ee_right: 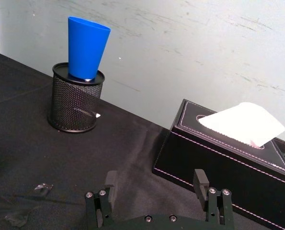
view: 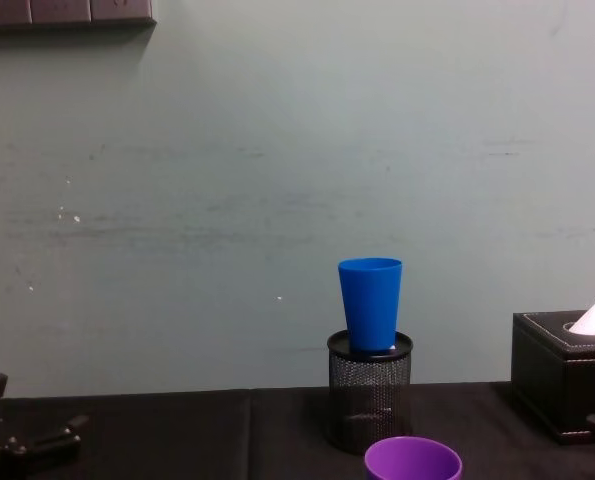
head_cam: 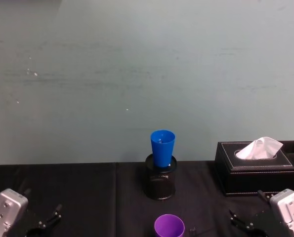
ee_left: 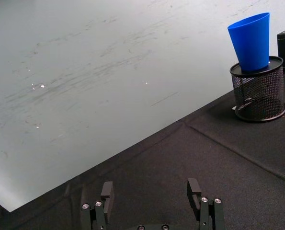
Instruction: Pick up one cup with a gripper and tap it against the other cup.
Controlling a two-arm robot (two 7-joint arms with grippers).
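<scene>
As mesh holder (head_cam: 161,183) supports it, tapered blue cup (head_cam: 162,148), purple cup (head_cam: 169,227).

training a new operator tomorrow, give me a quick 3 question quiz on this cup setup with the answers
1. True or false: the blue cup lies on its side.
2. Which thing sits nearest the robot? A) the purple cup B) the mesh pen holder C) the tissue box
3. Fill in: the left gripper and the right gripper are both ___ and hold nothing.
Key: 1 false, it stands upright on the mesh pen holder. 2 A. 3 open.
</scene>
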